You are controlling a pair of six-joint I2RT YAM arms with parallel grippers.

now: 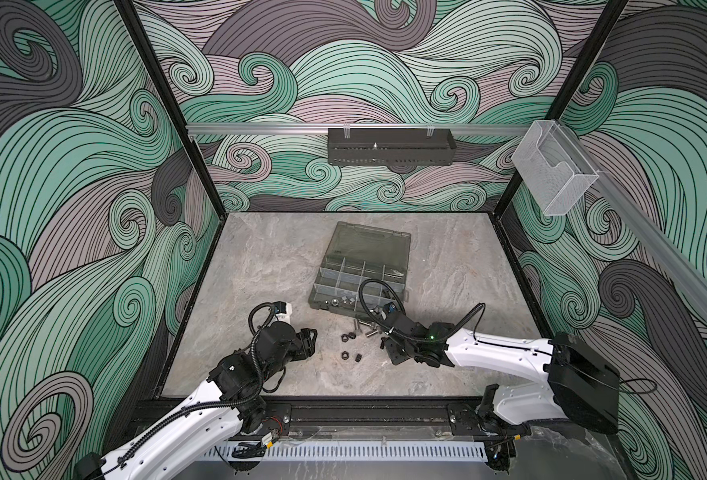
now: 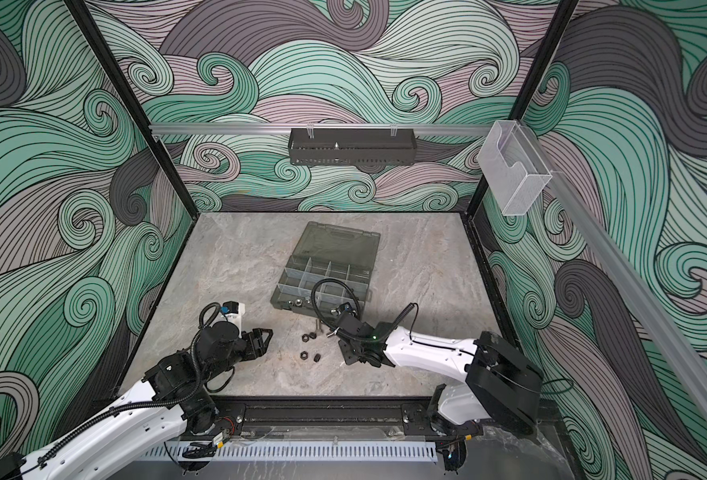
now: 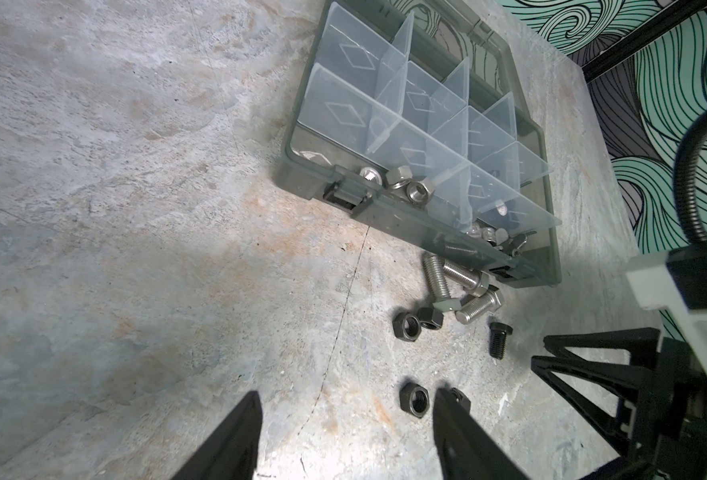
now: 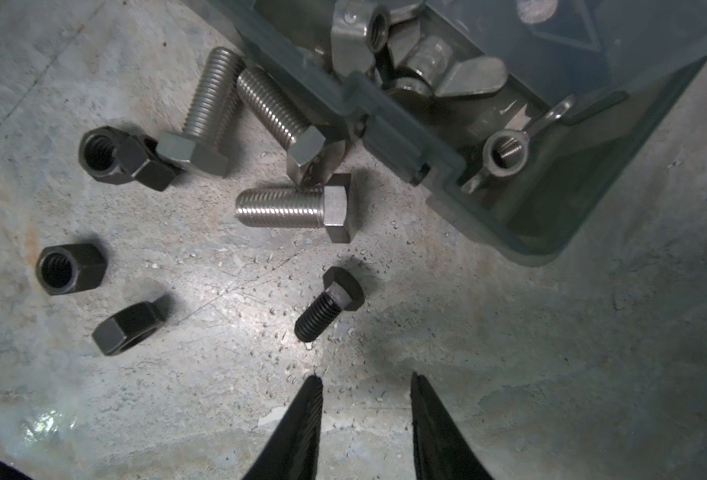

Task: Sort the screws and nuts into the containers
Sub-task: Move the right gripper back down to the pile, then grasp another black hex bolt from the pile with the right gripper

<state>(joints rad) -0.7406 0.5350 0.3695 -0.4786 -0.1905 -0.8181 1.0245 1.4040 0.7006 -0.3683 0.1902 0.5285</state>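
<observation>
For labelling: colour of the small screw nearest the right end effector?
Black screw, best in right wrist view.

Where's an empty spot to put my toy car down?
Bare table lies between the organiser case and the left wall, and between the case and the right wall. The strip by the front rail is free too. It is crowded between the left end effector and right end effector, where nuts and screws lie before the case.
</observation>
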